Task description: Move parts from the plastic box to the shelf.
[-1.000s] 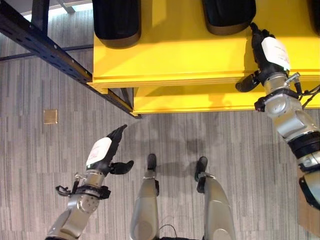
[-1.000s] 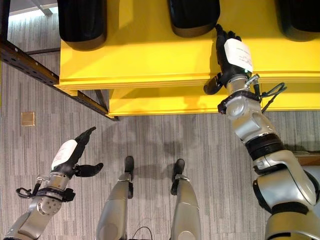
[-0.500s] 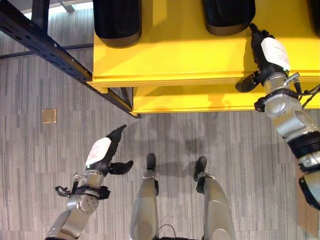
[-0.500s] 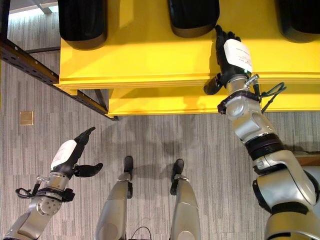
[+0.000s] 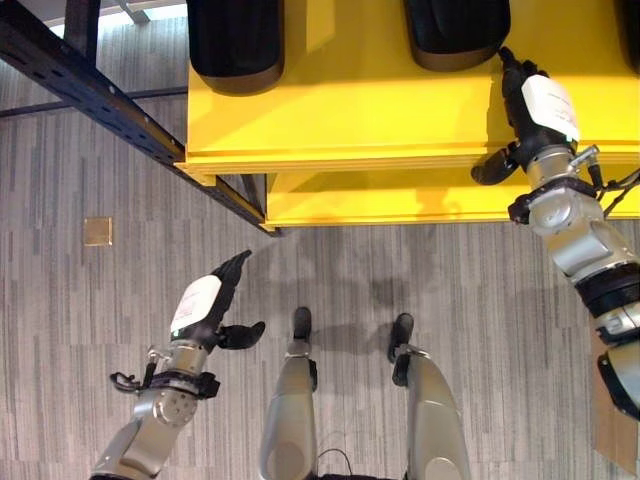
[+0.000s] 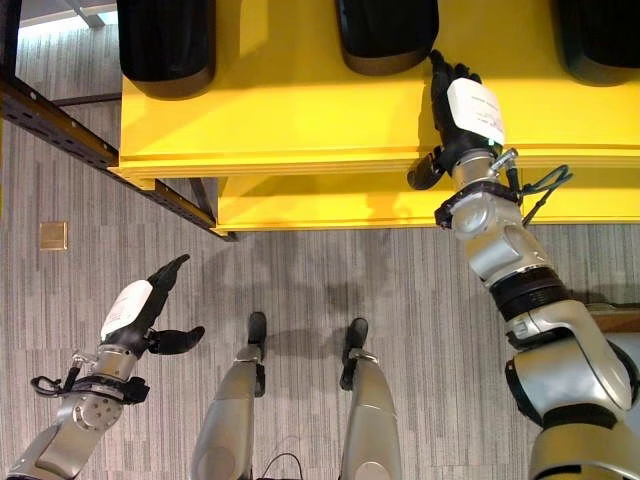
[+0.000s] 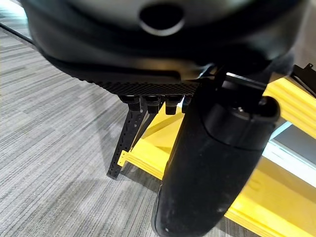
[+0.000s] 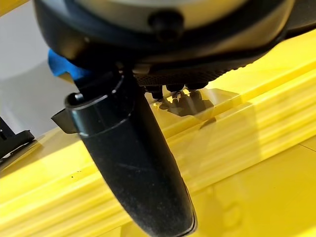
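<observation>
The yellow shelf (image 5: 350, 110) spans the top of the eye views, with black moulded parts (image 5: 235, 40) standing on it. My right hand (image 5: 535, 110) is held just above the shelf's top board just in front of the middle black part (image 5: 455, 30). Its fingers are straight and hold nothing, and its thumb (image 8: 133, 163) hangs over the yellow front edge (image 8: 237, 148). My left hand (image 5: 205, 300) hovers open over the carpet at the lower left, empty, thumb (image 7: 217, 163) spread, well short of the shelf.
A dark perforated rack beam (image 5: 90, 95) runs diagonally at the upper left and meets the shelf's corner. A small brown square (image 5: 99, 232) lies on the grey carpet. A third black part (image 6: 600, 35) sits at the shelf's right end.
</observation>
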Available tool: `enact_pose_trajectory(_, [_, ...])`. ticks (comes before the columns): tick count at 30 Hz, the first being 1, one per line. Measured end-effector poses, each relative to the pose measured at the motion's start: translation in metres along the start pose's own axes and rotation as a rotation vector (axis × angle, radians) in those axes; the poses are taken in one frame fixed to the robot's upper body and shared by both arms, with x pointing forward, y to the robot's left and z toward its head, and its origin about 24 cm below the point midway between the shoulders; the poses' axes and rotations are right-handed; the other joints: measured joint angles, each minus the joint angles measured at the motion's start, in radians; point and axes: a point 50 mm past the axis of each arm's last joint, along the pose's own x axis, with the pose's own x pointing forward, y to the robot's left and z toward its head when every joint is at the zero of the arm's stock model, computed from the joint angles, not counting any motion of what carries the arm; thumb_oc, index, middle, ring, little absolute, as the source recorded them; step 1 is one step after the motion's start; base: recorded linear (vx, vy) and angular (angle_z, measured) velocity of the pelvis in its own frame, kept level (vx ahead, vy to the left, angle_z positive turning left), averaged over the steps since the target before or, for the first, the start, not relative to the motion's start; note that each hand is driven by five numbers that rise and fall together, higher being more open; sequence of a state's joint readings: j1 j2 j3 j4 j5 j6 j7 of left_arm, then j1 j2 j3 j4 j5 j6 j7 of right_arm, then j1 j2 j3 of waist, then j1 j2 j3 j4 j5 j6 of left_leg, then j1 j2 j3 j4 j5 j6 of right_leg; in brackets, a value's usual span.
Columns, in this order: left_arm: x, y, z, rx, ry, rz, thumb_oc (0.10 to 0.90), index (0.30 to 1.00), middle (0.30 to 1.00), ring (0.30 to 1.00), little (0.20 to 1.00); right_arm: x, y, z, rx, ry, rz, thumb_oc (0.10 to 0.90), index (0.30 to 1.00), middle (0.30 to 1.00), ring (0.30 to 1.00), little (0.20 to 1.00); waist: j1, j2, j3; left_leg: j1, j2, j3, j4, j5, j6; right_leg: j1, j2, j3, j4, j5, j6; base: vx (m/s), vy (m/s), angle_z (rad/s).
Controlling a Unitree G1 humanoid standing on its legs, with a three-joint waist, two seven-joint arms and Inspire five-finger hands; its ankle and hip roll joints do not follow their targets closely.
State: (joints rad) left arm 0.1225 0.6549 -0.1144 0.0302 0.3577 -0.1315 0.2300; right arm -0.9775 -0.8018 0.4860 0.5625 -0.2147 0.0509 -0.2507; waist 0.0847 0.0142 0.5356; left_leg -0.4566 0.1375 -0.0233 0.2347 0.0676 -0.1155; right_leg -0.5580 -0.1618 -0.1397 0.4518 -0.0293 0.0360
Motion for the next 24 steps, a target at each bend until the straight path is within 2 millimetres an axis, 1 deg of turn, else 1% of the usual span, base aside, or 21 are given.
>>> enact_pose_trajectory(2, [0.0, 0.0, 0.0, -0.001, -0.001, 0.001, 0.9, 1.0, 1.0, 1.0, 1.0, -0.005, 0.001, 0.002, 0.024, -0.015, -0.005, 0.9, 1.0, 1.0, 1.0, 1.0, 0.0, 0.0, 0.0, 0.0, 0.0, 0.0, 0.0, 0.0, 0.0, 0.0, 0.0, 0.0, 0.0, 0.002, -0.004, 0.0, 0.0, 0.0])
enact_pose_trajectory(4, [0.001, 0.0, 0.0, -0.002, -0.001, 0.002, 0.9, 1.0, 1.0, 1.0, 1.0, -0.015, 0.008, 0.003, 0.057, -0.037, 0.004, 0.9, 1.0, 1.0, 1.0, 1.0, -0.001, 0.0, 0.0, 0.006, 0.0, 0.0, 0.001, -0.002, 0.001, 0.009, 0.003, -0.001, -0.001, 0.003, -0.006, 0.0, 0.0, 0.0])
enact_pose_trajectory(8, [0.002, 0.002, 0.001, -0.001, -0.001, 0.01, 0.9, 1.0, 1.0, 1.0, 1.0, -0.03, 0.015, 0.0, 0.119, -0.047, 0.001, 0.9, 1.0, 1.0, 1.0, 1.0, 0.003, -0.007, 0.0, 0.008, -0.002, -0.002, 0.005, -0.003, 0.003, 0.016, -0.002, -0.003, -0.004, 0.004, -0.005, 0.0, 0.0, 0.0])
enact_pose_trajectory(9, [0.001, 0.002, 0.0, -0.001, 0.002, 0.01, 0.9, 1.0, 1.0, 1.0, 1.0, -0.031, 0.017, 0.0, 0.125, -0.045, 0.004, 0.9, 1.0, 1.0, 1.0, 1.0, 0.002, -0.009, 0.0, 0.008, -0.002, -0.002, 0.005, -0.003, 0.003, 0.017, -0.002, -0.003, -0.004, 0.004, -0.004, 0.0, 0.0, 0.0])
enact_pose_trajectory(13, [0.001, 0.002, -0.001, 0.0, 0.005, 0.01, 0.9, 1.0, 1.0, 1.0, 1.0, -0.036, 0.019, -0.004, 0.134, -0.036, 0.004, 0.9, 1.0, 1.0, 1.0, 1.0, 0.001, -0.012, 0.0, 0.009, -0.002, -0.003, 0.007, -0.003, 0.003, 0.018, -0.001, -0.003, -0.007, 0.002, 0.003, 0.0, 0.0, 0.0])
enact_pose_trajectory(18, [-0.001, 0.001, -0.002, 0.002, 0.012, 0.007, 0.9, 1.0, 1.0, 1.0, 1.0, -0.05, 0.023, -0.014, 0.151, -0.008, 0.01, 0.9, 1.0, 1.0, 1.0, 1.0, -0.003, -0.016, 0.0, 0.031, -0.001, -0.002, 0.003, -0.005, 0.005, 0.043, 0.001, -0.003, -0.017, 0.003, 0.004, 0.0, 0.0, 0.0])
enact_pose_trajectory(20, [-0.001, 0.002, -0.003, 0.003, 0.014, 0.009, 0.9, 1.0, 1.0, 1.0, 1.0, -0.057, 0.021, -0.019, 0.169, 0.003, -0.007, 0.9, 1.0, 1.0, 1.0, 1.0, -0.002, -0.019, 0.0, 0.04, -0.001, 0.0, 0.002, -0.008, 0.005, 0.051, 0.001, -0.002, -0.02, 0.001, 0.006, 0.0, 0.0, 0.0])
enact_pose_trajectory(24, [-0.002, 0.004, -0.004, 0.005, 0.021, 0.018, 0.9, 1.0, 1.0, 1.0, 1.0, -0.066, 0.018, -0.02, 0.193, 0.002, -0.035, 0.9, 1.0, 1.0, 1.0, 1.0, -0.02, -0.023, 0.0, 0.044, 0.0, 0.005, 0.003, -0.011, 0.006, 0.058, 0.004, 0.001, -0.029, 0.005, 0.009, 0.0, 0.002, -0.03])
